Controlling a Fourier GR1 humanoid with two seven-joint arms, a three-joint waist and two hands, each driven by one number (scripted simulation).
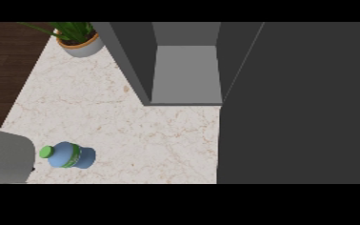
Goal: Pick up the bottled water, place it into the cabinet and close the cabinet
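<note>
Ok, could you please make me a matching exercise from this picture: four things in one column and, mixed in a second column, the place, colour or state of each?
Things:
1. bottled water
2. potted plant
3. cabinet
4. counter

Descriptions:
a. stands open, at the far middle
b. pale, with a marbled pattern
c. at the far left corner of the counter
d. near left on the counter, blue with a green cap

Pairs: 1-d, 2-c, 3-a, 4-b
</note>
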